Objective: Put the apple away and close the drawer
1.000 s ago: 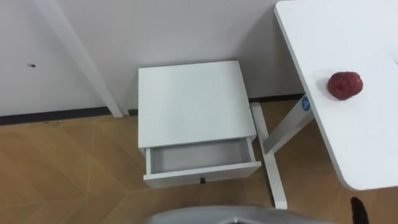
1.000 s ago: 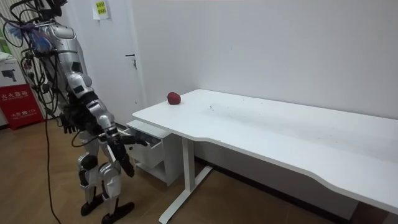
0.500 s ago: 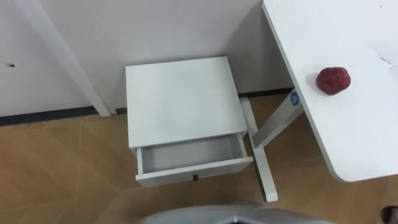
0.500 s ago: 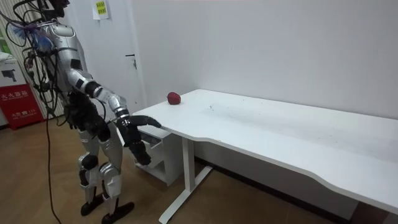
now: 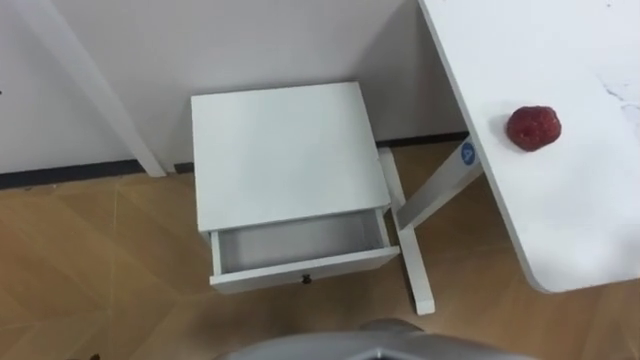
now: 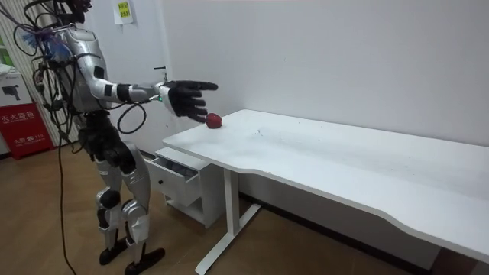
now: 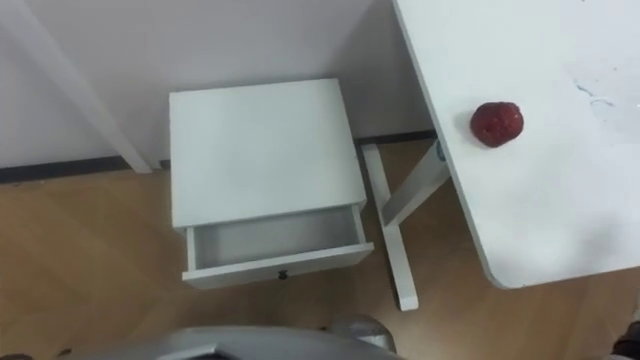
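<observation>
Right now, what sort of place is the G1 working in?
Probably an office or lab test room rather than a home. A long white desk runs along a bare white wall. A small white cabinet stands beside it with its drawer open. The wood-pattern flooring has little else on it.

A white table (image 5: 570, 190) is recorded at the right, with a red apple (image 5: 532, 127) lying directly on its top, clear of the edge. A white cabinet (image 5: 285, 150) is stood on the wooden floor (image 5: 100, 260) just beside the table's leg, and its drawer (image 5: 300, 268) is pulled open.
</observation>
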### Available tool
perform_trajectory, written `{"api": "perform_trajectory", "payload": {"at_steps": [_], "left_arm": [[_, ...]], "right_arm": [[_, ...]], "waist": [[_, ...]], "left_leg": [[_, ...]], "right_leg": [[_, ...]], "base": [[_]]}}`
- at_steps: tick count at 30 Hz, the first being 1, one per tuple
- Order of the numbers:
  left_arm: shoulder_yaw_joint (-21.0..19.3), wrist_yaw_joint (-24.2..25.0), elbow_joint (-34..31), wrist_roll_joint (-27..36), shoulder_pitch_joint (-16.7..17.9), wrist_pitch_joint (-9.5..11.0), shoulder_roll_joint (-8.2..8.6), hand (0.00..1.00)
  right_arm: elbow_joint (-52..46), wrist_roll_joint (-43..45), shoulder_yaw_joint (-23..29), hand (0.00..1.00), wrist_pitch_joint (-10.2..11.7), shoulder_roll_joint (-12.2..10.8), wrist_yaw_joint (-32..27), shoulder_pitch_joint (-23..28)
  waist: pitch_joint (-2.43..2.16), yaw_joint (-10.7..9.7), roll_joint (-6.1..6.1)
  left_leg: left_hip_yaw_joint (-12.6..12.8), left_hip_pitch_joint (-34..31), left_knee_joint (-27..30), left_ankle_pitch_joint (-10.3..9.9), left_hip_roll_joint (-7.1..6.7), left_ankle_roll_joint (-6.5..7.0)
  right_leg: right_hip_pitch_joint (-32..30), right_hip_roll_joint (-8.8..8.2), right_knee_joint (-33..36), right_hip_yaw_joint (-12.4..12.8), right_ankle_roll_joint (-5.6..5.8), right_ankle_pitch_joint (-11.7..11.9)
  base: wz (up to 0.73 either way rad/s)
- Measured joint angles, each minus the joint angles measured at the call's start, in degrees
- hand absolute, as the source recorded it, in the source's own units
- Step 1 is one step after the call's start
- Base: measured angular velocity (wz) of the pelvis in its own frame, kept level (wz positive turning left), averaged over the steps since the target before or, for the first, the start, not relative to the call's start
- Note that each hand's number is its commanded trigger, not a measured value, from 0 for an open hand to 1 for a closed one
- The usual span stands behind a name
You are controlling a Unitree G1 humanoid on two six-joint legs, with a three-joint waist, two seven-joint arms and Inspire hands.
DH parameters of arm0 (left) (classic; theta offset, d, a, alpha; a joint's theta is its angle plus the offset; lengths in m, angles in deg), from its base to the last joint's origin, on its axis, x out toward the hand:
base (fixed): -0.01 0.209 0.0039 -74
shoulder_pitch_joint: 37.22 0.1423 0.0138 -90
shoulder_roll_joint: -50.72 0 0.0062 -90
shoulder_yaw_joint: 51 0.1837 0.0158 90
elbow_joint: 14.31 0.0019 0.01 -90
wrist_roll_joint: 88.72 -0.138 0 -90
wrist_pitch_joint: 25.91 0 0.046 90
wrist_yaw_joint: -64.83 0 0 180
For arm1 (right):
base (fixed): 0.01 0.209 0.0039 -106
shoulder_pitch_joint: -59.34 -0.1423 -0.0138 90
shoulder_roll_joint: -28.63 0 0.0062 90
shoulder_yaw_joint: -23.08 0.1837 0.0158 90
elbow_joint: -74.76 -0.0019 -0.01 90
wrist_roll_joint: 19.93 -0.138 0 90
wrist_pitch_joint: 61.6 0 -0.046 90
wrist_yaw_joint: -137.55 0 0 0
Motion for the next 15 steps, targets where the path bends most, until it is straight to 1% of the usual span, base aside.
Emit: {"api": "perform_trajectory", "payload": {"at_steps": [1, 4, 5, 8, 12, 15], "left_arm": [[0.8, 0.0, 0.0, 0.0, -0.3, 0.0, -0.04, 0.00], [2.1, -0.1, 0.0, 0.1, -0.4, 0.0, -0.14, 0.00], [2.6, -0.1, 0.0, 0.4, -0.3, 0.0, -0.16, 0.00], [5.0, -0.2, -0.4, 0.6, -0.3, 0.1, -0.16, 0.00], [5.5, -0.1, -0.4, 0.6, -0.2, 0.1, -0.15, 0.00], [5.5, -0.1, -0.5, 0.0, -0.2, 0.2, -0.15, 0.00]], "right_arm": [[-0.7, 2.8, -1.4, 0.00, -0.1, 0.1, -0.1, 0.0], [-1.4, 7.8, -5.8, 0.00, -0.4, 0.4, 1.2, -0.5], [-1.4, 8.6, -6.4, 0.00, -0.6, 0.4, 1.9, -0.4], [-2.8, 9.4, -10.9, 0.00, -0.9, 0.4, 5.0, -0.4], [-6.4, 9.6, -15.1, 0.00, -1.3, 0.4, 8.4, 0.1], [-8.3, 12.8, -17.3, 0.00, -1.4, 0.4, 12.0, 1.6]], "waist": [[0.04, 0.8, 0.12], [0.19, 1.0, 0.30], [0.20, 1.1, 0.31], [0.24, 2.5, 0.63], [0.24, 2.9, 1.12], [0.19, 3.7, 1.21]], "left_leg": [[0.0, 0.0, -0.1, 0.0, 0.02, 0.00], [-0.2, 0.2, -0.1, 0.0, -0.05, -0.01], [-0.3, 0.3, -0.1, 0.0, -0.05, -0.02], [-0.3, 0.4, -0.1, 0.0, 0.06, -0.02], [-0.3, 0.6, -0.1, 0.0, 0.26, -0.02], [-0.3, 0.6, -0.1, 0.0, 0.26, -0.02]], "right_leg": [[-0.1, 0.01, 0.0, -0.1, -0.04, 0.0], [0.3, -0.08, -0.1, -0.7, -0.04, 0.0], [0.3, -0.08, -0.1, -0.8, -0.04, 0.0], [0.5, -0.09, -0.6, -0.8, -0.04, 0.0], [0.8, -0.07, -0.9, -0.9, -0.04, 0.1], [0.8, -0.07, -1.0, -0.9, -0.04, 0.1]], "base": [[0.00], [0.06], [0.07], [0.00], [0.00], [0.00]]}}
